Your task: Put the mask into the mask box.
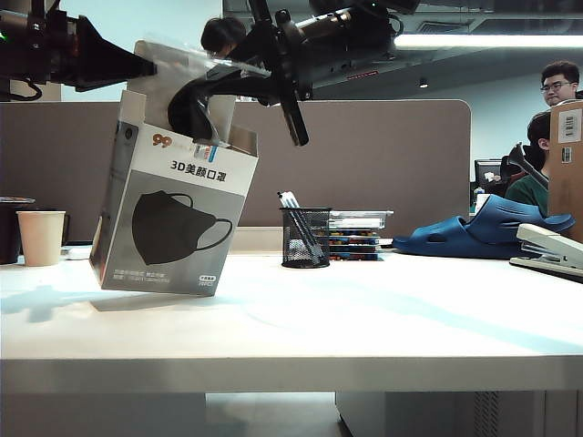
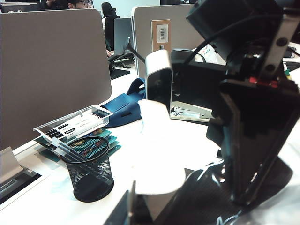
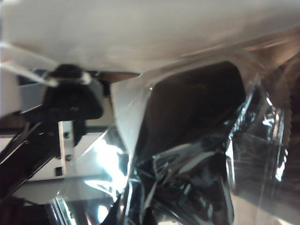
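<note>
Exterior view: low, about level with the worktop [image 1: 291, 319] edge, facing across it toward the grey partition; mask box [image 1: 173, 214] near, left of centre. Left wrist view: above the worktop, facing the mesh pen cup [image 2: 89, 173] and stapler [image 2: 187, 93] (both shared with exterior). Right wrist view: pressed close against the mask [image 3: 187, 154], blurred.

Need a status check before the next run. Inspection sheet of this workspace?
Surface: white table, bare in front.
Job's things: mask half into the open top of the tilted mask box.
Clutter: paper cup, pen cup, pen case, blue slipper, stapler.
Grippers: left gripper shut on the mask box's raised top flap; right gripper shut on the mask.
Cables: one on the right arm.
Surroundings: grey partition, people behind.
</note>
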### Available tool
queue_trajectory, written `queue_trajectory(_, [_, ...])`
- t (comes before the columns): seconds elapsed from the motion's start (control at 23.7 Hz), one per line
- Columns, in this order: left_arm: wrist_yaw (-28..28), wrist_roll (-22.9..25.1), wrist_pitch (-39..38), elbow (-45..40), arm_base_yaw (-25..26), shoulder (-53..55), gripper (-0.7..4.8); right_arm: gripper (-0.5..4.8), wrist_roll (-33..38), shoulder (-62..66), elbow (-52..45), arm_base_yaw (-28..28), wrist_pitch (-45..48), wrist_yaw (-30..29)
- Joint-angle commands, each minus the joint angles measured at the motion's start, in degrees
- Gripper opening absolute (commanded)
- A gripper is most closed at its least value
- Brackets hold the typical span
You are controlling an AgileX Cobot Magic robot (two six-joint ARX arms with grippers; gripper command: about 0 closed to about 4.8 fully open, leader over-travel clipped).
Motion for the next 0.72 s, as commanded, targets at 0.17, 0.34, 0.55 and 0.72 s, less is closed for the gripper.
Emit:
queue_trajectory(0.17, [1.57,-1.36,1.51,0.22,-0.02,-0.20,-0.07,1.40,1.18,0.20,0.35,0.09,0.72,-0.09])
queue_trajectory(0.34, [1.99,-4.26,2.49,0.22,0.00,-0.20,-0.07,1.86,2.40,0.22,0.35,0.09,0.61,2.49])
queue_trajectory(0.55, [1.57,-4.26,2.49,0.22,0.00,-0.20,-0.07,3.80,6.14,0.20,0.37,-0.28,5.57,-1.36])
queue_trajectory(0.72, [1.49,-4.26,2.47,0.22,0.02,-0.20,-0.07,3.79,8.59,-0.07,0.42,-0.90,10.36,-1.64])
